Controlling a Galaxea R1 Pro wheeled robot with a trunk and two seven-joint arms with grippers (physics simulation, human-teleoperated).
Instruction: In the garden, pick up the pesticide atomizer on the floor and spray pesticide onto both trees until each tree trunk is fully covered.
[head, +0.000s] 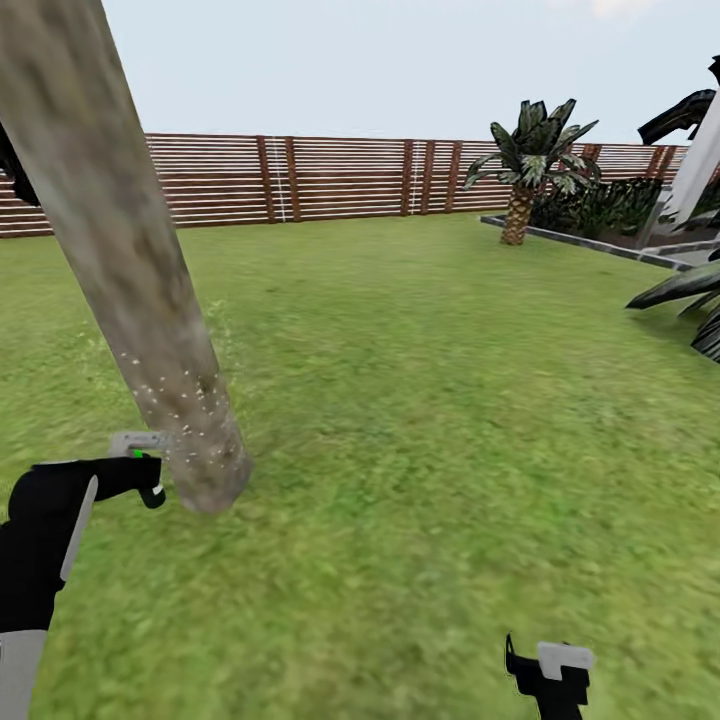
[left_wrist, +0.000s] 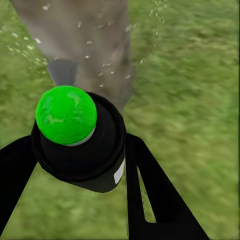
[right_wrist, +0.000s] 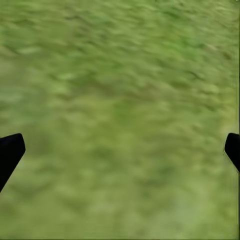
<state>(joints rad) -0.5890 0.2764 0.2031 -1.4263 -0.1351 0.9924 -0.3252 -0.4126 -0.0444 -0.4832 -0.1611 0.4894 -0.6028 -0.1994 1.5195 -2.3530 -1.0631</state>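
Left fingers pinch the atomizer beside the speckled trunk; right fingers spread.

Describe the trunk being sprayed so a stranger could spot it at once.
Start from the brown slat fence ringing the lawn and look to the near left. There a thick, leaning tree trunk rises from the grass, the left gripper holding the atomizer at its base. Unlike the short palm with its scaly trunk by the fence, it is smooth, mottled grey-tan, flecked with white droplets.
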